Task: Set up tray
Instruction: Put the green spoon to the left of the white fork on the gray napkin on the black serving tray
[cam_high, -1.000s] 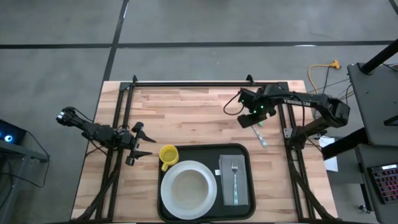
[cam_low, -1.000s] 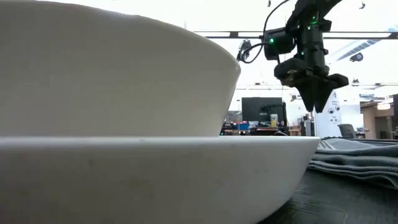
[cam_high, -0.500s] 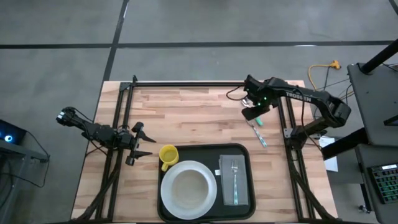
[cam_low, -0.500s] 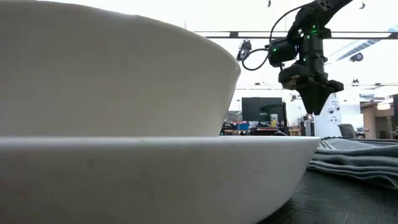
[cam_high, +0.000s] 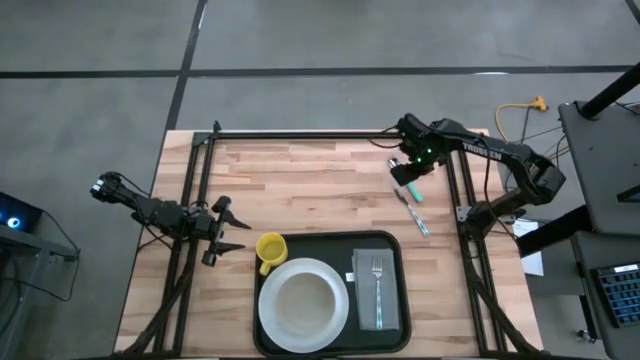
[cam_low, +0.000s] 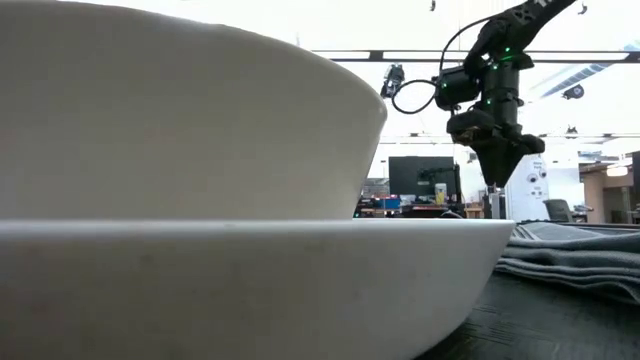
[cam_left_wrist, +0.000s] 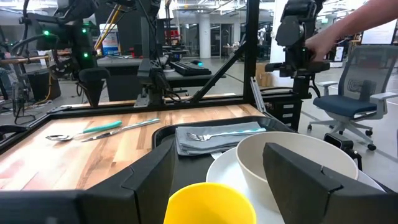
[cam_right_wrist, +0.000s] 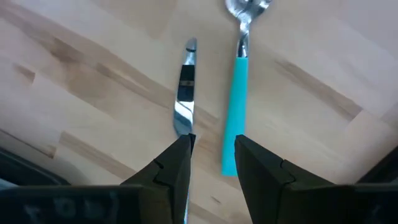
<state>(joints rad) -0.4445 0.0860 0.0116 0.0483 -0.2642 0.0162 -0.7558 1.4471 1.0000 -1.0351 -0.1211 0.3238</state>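
From my station the overhead light looks even, leaving soft shadows on the table. The low view is backlit by a bright ceiling (the white bowl looms blurred); the right wrist's fingers are out of focus.

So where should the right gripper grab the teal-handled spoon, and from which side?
Grip the spoon across its straight teal handle, near the middle, coming straight down from above. It lies flat on the table, apart from the knife beside it, so the fingers can straddle the narrow handle. The right gripper hovers just over it.
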